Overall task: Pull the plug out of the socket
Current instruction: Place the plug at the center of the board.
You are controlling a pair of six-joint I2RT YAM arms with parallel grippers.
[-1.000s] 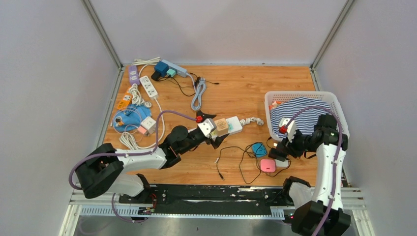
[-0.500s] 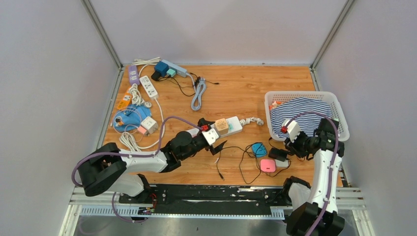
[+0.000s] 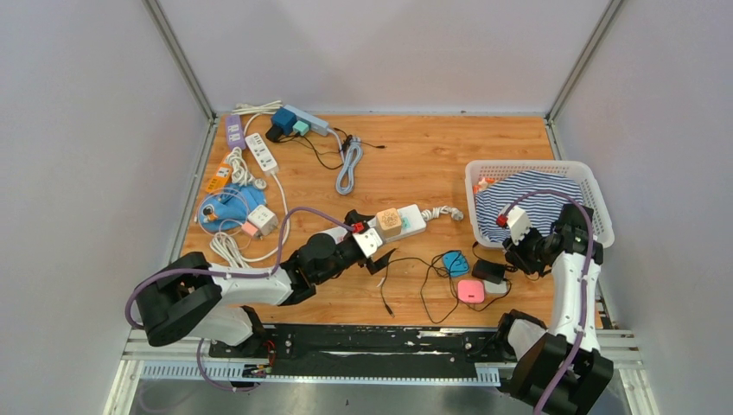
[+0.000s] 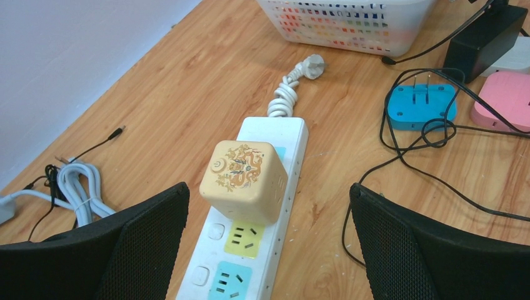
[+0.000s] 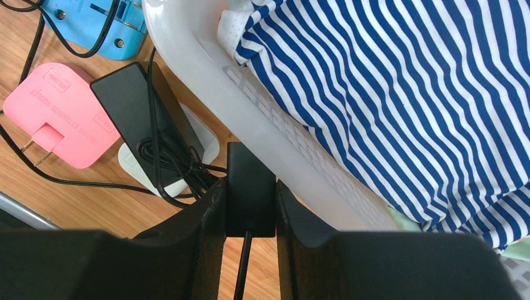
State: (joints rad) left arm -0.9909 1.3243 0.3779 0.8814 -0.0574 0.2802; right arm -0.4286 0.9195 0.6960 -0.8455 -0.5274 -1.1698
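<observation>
1. Left wrist view: left gripper [image 4: 267, 187], jaws spread wide, one finger on either side of the beige cube plug [image 4: 244, 181]. Neither finger touches it.
2. Beige cube plug: upright and apparently fully seated in the white power strip [image 4: 284, 131], with the neighbouring outlets bare.
3. White power strip: flat near the middle of the table [image 4: 206, 75], a little toward the near edge. Its coiled lead [image 4: 284, 100] trails toward the basket [image 4: 350, 25] at the right edge.
4. Right gripper [image 5: 250, 194]: fingers pressed onto a small black plug [image 5: 250, 175], whose cable runs out between them. It sits just beside the basket wall and is in no socket.
5. Surroundings of the right gripper: black power brick [image 5: 134, 106] and pink adapter [image 5: 59, 115] lie loose on the table nearby. The blue adapter [image 4: 420, 106] lies prongs up, and a striped cloth [image 5: 387, 94] fills the basket.
6. Progress, as judged: the cube is bracketed but not yet gripped, so this extraction is not begun. What remains is to close on the cube and draw it straight up. The light strip may lift with the plug unless it is held down.
</observation>
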